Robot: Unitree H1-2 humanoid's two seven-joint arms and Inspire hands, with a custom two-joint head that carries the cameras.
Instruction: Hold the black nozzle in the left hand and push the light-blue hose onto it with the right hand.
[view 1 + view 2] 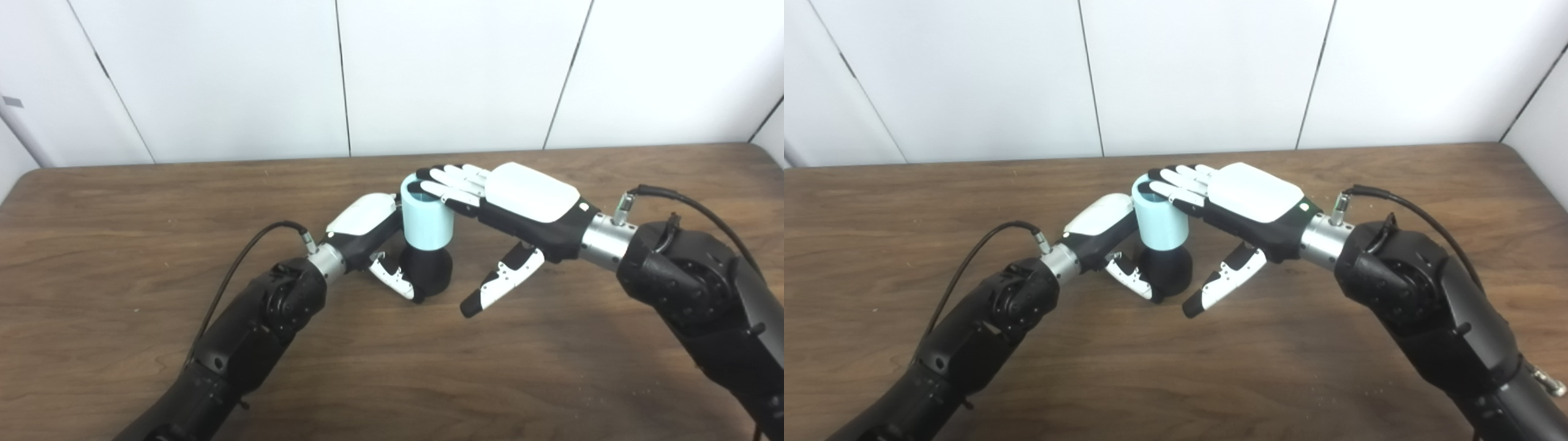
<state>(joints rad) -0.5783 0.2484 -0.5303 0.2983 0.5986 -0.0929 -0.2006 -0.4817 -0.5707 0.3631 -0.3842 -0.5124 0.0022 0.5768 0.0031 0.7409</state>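
The black nozzle (429, 269) stands upright on the brown table (122, 245) near its middle. The light-blue hose (427, 217), a short wide tube, sits on top of the nozzle. My left hand (373, 239) is wrapped around the nozzle from the left, thumb in front of its base. My right hand (508, 208) lies flat, fingers stretched out and resting on the hose's top rim, thumb hanging free to the right of the nozzle. It grasps nothing.
The table's far edge meets a white panelled wall (429, 73). Both forearms cross the near table from the bottom corners, cables looping off each wrist.
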